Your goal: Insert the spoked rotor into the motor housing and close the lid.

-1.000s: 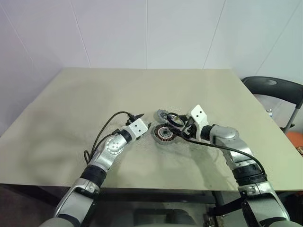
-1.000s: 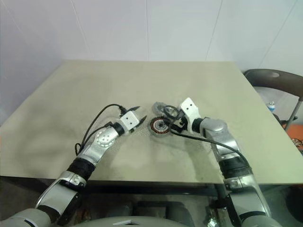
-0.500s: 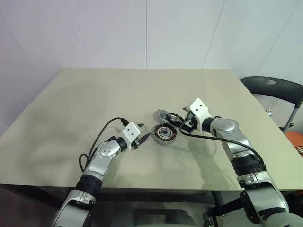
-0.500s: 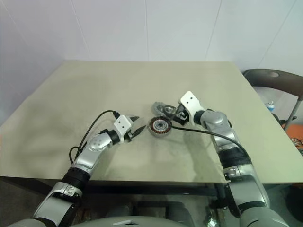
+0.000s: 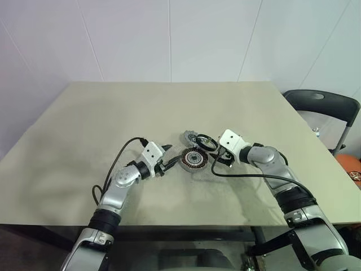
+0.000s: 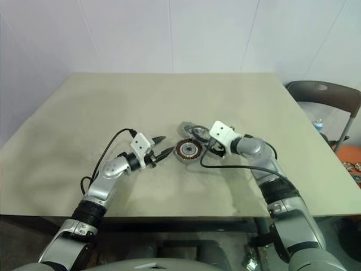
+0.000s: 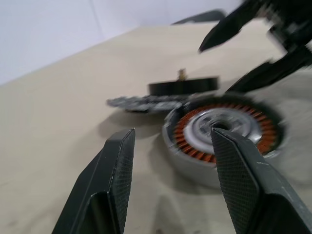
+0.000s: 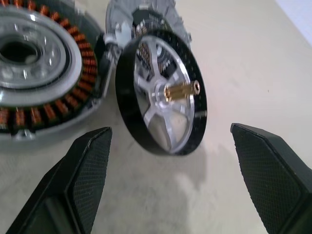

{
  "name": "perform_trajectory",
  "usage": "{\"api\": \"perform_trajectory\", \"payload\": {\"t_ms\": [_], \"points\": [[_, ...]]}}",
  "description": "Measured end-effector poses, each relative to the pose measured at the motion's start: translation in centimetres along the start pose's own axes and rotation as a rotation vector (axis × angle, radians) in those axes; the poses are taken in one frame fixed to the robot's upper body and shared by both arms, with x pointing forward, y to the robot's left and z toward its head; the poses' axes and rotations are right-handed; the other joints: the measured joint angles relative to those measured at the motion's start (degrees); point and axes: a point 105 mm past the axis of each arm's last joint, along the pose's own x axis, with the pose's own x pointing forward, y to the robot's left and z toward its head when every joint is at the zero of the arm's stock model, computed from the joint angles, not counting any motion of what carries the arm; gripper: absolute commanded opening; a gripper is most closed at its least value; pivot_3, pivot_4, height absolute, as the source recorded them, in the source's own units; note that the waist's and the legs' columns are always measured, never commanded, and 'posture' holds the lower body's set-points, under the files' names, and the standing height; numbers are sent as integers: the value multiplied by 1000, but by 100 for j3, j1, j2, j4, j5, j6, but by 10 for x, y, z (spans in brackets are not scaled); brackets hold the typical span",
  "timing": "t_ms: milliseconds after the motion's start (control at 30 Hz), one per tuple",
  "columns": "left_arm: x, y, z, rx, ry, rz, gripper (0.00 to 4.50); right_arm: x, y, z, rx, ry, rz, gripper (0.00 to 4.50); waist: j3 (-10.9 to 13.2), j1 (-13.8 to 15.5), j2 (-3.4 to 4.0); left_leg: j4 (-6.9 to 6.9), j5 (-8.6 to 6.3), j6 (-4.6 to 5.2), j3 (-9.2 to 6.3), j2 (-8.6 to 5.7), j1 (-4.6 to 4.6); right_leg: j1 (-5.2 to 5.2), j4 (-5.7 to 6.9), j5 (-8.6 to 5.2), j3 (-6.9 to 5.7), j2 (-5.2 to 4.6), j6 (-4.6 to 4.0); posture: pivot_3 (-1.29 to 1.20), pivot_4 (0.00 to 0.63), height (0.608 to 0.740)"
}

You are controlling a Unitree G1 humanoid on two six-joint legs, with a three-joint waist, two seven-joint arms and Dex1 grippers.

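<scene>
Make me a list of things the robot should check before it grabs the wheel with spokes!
1. Right gripper jaws open wide: ok.
2. Round silvery spoked rotor with black rim and brass shaft sits between the right jaws, not yet gripped: ok.
3. Spoked rotor lying flat: not ok, it leans tilted against the parts beside it.
4. Round motor housing with copper windings and silver centre has its hole facing up and uncovered: ok.
5. Left gripper jaws open, beside the housing, holding nothing: ok.
6. Flat grey lid plate behind the housing is undamaged: cannot tell.
</scene>
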Motion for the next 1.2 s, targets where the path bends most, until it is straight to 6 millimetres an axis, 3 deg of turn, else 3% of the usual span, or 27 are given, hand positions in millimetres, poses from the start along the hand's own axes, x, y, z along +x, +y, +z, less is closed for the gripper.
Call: {"api": "perform_trajectory", "payload": {"t_ms": [300, 400, 733, 1033, 1200], "points": [[-10, 2, 2, -113, -12, -23, 2637, 9, 8, 6, -37, -25, -19, 4080, 0, -14, 0, 0, 0, 0, 0, 0, 2, 1, 0, 0, 1, 3, 0, 0, 0, 740], [-12, 5, 3, -123, -20, -11, 2694, 13, 13, 5, -40, -24, -20, 3482, 0, -28, 0, -1, 0, 0, 1, 1, 1, 0, 0, 0, 2, 3, 0, 0, 0, 740], [-12, 5, 4, -132, -21, -1, 2694, 19, 30, 6, -43, -44, 14, 64, 0, -21, 0, -3, 0, 0, 0, 1, 3, 0, 0, 0, 2, 3, 0, 0, 0, 740], [-11, 5, 4, -136, -25, 4, 2694, 19, 24, 11, -29, -72, -23, 64, 0, -15, 0, -3, 0, 0, 0, 1, 2, 0, -2, 0, 2, 0, 0, 0, 0, 740], [-11, 5, 4, -136, -26, 5, 2694, 11, 16, 21, 102, -150, 3, 64, 1, -14, 0, -3, 0, 0, -1, 1, 2, 0, -2, 0, 2, 1, 0, 0, 0, 740]]}}
